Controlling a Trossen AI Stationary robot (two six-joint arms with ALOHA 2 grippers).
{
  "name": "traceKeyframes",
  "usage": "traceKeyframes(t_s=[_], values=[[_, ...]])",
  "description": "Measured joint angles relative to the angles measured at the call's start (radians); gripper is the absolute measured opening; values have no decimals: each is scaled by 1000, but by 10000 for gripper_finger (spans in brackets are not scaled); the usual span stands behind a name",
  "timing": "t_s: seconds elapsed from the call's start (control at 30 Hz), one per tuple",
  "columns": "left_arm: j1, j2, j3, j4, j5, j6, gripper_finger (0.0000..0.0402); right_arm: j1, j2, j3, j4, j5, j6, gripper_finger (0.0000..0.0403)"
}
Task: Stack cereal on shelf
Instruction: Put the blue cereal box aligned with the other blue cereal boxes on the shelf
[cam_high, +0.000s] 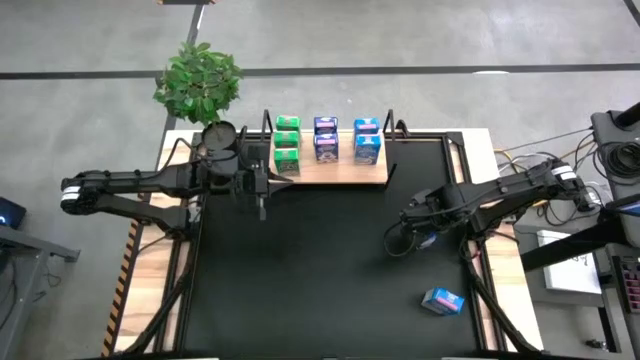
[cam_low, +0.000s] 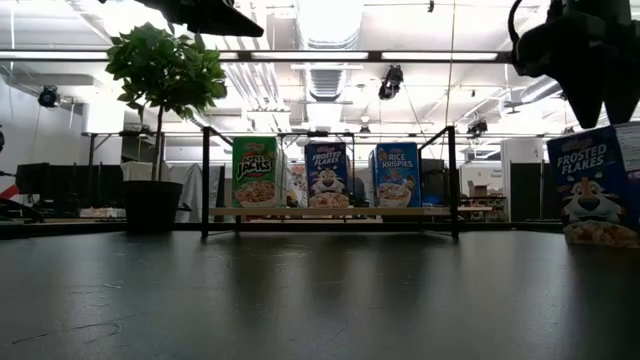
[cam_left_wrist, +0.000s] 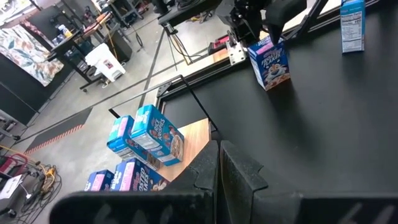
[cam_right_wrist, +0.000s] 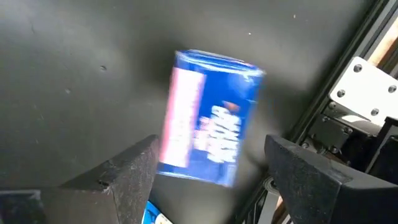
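The shelf stands at the table's far edge. It carries seven cereal cartons in three short rows: green, purple-blue and blue. My right gripper hangs open over a blue Frosted Flakes carton. That carton stands upright on the mat, and the fingers are on either side of it, apart from it. Another blue carton sits near the right front. My left gripper is shut, in the air before the shelf's left end.
A potted plant stands behind the shelf's far left corner. The black mat is bare in the middle and on the near left. Black frame rails run along the table's sides. In the low view a Frosted Flakes carton fills the right edge.
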Motion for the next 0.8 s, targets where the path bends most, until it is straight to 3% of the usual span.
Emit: traceKeyframes(t_s=[0.6,0.8], values=[[0,0,0,-1,0,0,2,0,0,-40,4,8,0,270],[0,0,0,-1,0,0,2,0,0,-71,20,13,0,240]])
